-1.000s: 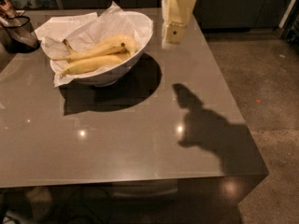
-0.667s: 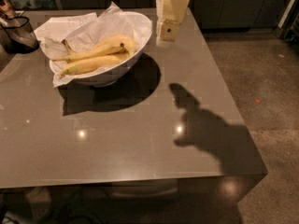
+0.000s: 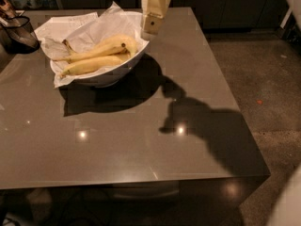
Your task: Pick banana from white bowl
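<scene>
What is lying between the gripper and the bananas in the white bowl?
In the camera view, only crumpled white paper lies between the gripper, which hangs over the rim of the white bowl, and the bananas.

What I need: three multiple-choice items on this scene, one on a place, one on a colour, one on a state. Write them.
1. Where is the pincer?
A. Above the white bowl's rim
B. Over the floor
C. At the table's near edge

2. What colour are the bananas?
A. Green
B. Yellow
C. Black

3. The bananas are:
A. In the pincer
B. On the bare table
C. Lying in the bowl

Key:
1 A: it hangs at that rim.
2 B: their skins are yellow.
3 C: they rest on the bowl's paper.
</scene>
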You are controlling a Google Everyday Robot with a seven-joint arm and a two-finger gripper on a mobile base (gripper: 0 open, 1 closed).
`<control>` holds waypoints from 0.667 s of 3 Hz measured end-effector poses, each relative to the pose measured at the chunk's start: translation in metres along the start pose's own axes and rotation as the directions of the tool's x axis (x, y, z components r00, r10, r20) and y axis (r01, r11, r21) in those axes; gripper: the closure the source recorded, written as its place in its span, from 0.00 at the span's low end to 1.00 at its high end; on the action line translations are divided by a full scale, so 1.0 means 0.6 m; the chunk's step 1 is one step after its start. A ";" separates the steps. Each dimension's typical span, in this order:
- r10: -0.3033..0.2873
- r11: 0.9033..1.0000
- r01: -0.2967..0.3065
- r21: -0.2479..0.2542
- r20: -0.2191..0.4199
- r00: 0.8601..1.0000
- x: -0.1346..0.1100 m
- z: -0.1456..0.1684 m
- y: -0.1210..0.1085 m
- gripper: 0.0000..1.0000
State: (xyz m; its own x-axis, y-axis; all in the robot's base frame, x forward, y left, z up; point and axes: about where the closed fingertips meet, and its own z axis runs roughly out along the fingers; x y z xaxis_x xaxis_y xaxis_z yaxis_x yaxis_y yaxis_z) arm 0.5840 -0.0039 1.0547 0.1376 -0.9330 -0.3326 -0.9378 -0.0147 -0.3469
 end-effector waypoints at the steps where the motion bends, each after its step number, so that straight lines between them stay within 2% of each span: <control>1: -0.042 0.999 0.042 -0.028 0.013 0.999 -0.039 0.036 -0.033 0.09; 2: -0.073 0.996 0.074 -0.055 0.005 0.997 -0.068 0.078 -0.056 0.27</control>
State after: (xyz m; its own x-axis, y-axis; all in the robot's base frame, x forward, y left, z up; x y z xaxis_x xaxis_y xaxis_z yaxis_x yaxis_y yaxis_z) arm 0.6251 0.0515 1.0387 0.2077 -0.9275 -0.3107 -0.9414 -0.1031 -0.3212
